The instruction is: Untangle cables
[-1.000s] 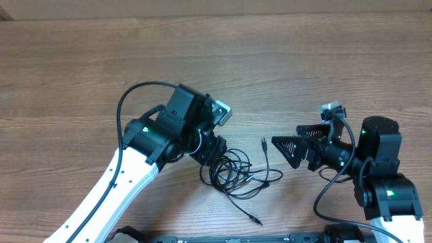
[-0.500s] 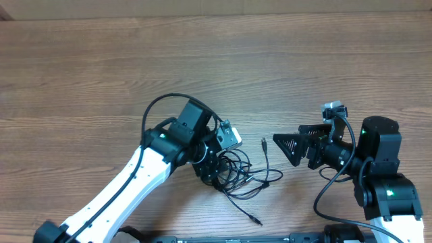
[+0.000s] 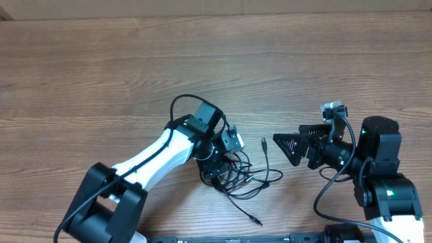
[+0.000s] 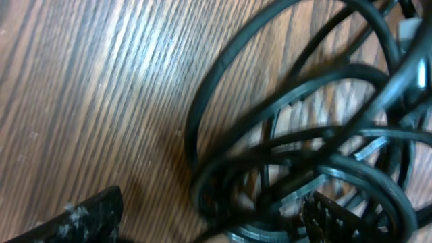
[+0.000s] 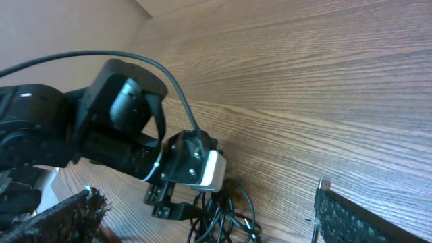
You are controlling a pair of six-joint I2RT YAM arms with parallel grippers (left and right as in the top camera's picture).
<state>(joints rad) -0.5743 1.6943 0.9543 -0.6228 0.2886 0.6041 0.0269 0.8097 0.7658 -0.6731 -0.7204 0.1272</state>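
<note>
Your left gripper (image 4: 209, 208) stands spread, with loops of the cables (image 3: 231, 170) between its jaws. Your right gripper (image 5: 206, 199) is also spread, holding nothing.

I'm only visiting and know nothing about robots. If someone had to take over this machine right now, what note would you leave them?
Left gripper: open, lowered onto the tangle. Loops lie between its fingers, but nothing is clamped.
Right gripper: open, holding nothing, to the right of the tangle and apart from it.
Thin black cables with metal-tipped plugs: one knotted heap on the wooden table. One plug end points to the back, beside the right gripper, and another lies at the near side.
Done: no cord is separated yet.
Left: grip a loop or plug and draw the cords apart one by one.
</note>
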